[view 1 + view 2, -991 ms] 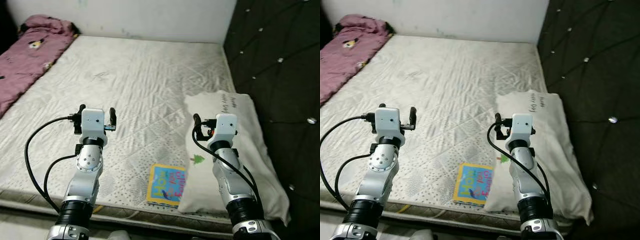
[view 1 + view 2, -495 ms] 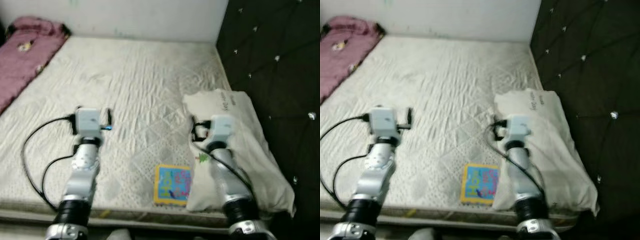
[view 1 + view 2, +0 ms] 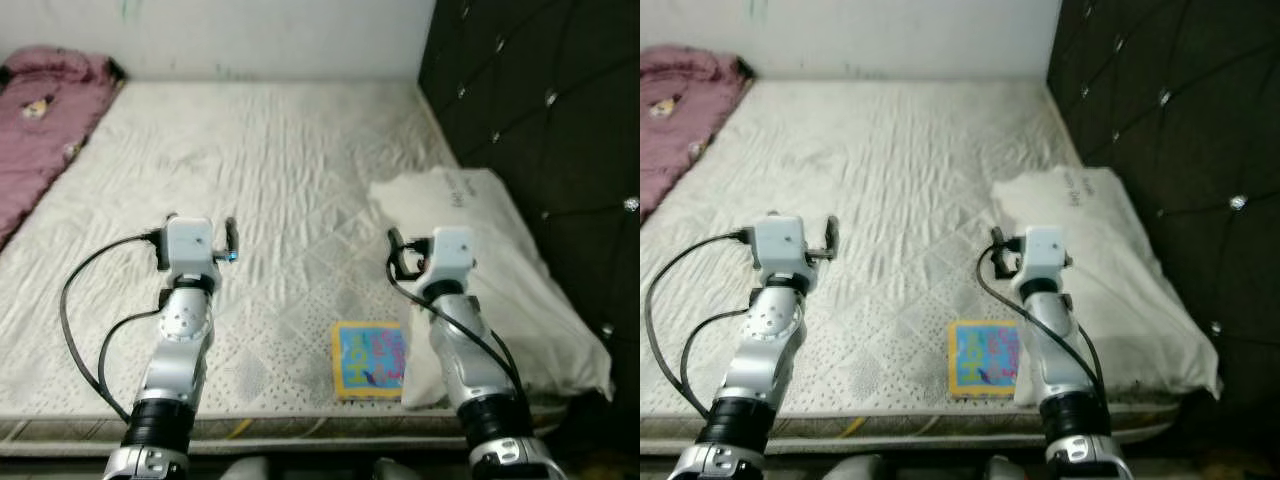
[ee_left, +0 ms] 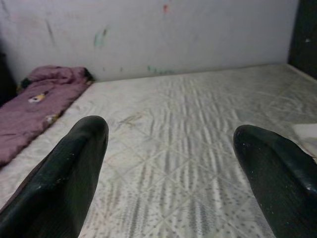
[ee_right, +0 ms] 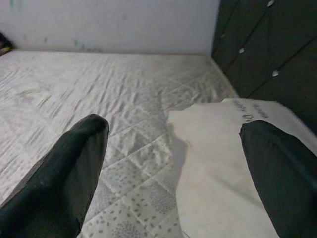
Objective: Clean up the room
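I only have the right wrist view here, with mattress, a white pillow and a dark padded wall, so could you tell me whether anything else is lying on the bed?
Observer: Yes. A colourful book lies at the mattress's near edge, partly tucked under the pillow.
Operator: Thank you. Is there anything on the far left side?
Observer: A purple blanket is bunched along the left edge, up to the wall.
Operator: And where is the left gripper, please?
Observer: The left gripper is raised over bare mattress, fingers open and holding nothing; the right gripper is also open.
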{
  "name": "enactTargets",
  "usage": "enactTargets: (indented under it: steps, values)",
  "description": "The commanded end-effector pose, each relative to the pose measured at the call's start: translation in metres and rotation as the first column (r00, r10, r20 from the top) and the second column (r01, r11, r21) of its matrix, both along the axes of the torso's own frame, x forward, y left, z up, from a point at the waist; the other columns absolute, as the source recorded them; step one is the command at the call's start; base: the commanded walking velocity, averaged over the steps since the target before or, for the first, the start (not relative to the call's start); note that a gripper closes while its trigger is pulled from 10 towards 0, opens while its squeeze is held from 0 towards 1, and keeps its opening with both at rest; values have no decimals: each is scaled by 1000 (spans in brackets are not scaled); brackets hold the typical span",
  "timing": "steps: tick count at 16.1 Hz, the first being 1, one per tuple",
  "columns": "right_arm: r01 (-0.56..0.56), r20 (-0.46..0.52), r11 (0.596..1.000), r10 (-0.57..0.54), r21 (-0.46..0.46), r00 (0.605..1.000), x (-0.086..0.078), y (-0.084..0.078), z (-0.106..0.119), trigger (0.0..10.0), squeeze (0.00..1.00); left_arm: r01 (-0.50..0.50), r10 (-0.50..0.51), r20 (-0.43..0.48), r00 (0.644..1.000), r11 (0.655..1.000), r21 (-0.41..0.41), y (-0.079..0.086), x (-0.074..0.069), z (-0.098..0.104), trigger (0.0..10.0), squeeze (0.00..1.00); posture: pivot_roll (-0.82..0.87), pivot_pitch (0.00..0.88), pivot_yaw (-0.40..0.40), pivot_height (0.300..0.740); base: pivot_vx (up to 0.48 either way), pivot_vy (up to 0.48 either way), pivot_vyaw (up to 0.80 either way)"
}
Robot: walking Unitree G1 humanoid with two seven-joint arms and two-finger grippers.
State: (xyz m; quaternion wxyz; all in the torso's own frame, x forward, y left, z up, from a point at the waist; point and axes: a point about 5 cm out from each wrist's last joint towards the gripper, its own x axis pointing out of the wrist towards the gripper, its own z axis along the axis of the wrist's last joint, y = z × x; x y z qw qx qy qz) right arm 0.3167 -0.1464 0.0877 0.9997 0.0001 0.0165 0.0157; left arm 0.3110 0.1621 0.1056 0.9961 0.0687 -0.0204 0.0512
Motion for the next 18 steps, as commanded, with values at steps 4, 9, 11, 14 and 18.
enactTargets:
  steps: [4,9,11,14,18]
  values:
    - [-16,13,1000,16,15,1000,2,7,5,10000,0,-26,26,-6,1000,1000,10,10,0,1,10000,0,30,0,11,740,0,424,0]
    - [-23,10,1000,23,12,1000,2,7,5,10000,0,-26,26,-12,1000,1000,4,9,-1,0,10000,0,33,0,7,740,0,431,0]
    - [-28,8,1000,28,10,1000,2,7,5,10000,0,-25,25,-12,1000,1000,1,9,-1,0,10000,0,32,0,6,740,0,442,0]
    - [-34,4,999,34,9,999,3,7,4,10000,0,-25,25,-14,1000,1000,-2,8,0,-1,10000,0,31,0,4,740,0,459,0]
    - [-42,-5,999,42,9,999,3,9,3,10000,0,-26,26,-14,1000,1000,-4,8,0,-1,10000,0,32,0,1,740,0,478,-547]
